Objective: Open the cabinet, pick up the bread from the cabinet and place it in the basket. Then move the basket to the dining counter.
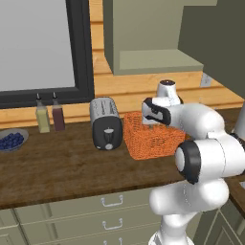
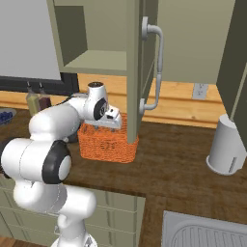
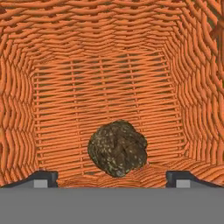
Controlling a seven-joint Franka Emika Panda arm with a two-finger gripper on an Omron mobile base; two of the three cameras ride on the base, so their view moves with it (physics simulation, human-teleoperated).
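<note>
The orange woven basket point(image 1: 153, 141) point(image 2: 108, 144) stands on the wooden worktop, right of the toaster. My gripper point(image 1: 153, 125) point(image 2: 103, 128) points down into it. In the hand view my gripper point(image 3: 112, 177) is open, its two fingertips point(image 3: 41, 177) far apart at the sides. The bread point(image 3: 117, 148), a dark brown lump, lies loose on the basket's woven floor point(image 3: 100, 74) between them, touching neither. Above, the cabinet point(image 1: 158, 60) is open, its door point(image 2: 137, 72) with the silver handle point(image 2: 157, 67) swung out, and its shelf point(image 2: 96, 60) is bare. The dining counter is out of view.
A black-and-silver toaster point(image 1: 106, 123) stands just left of the basket. Two bottles point(image 1: 43, 117) and a bowl of blueberries point(image 1: 10, 139) sit farther left. The open door's edge hangs close to the basket's right side. A white canister point(image 2: 226, 144) and a sink point(image 2: 207, 231) lie to the right.
</note>
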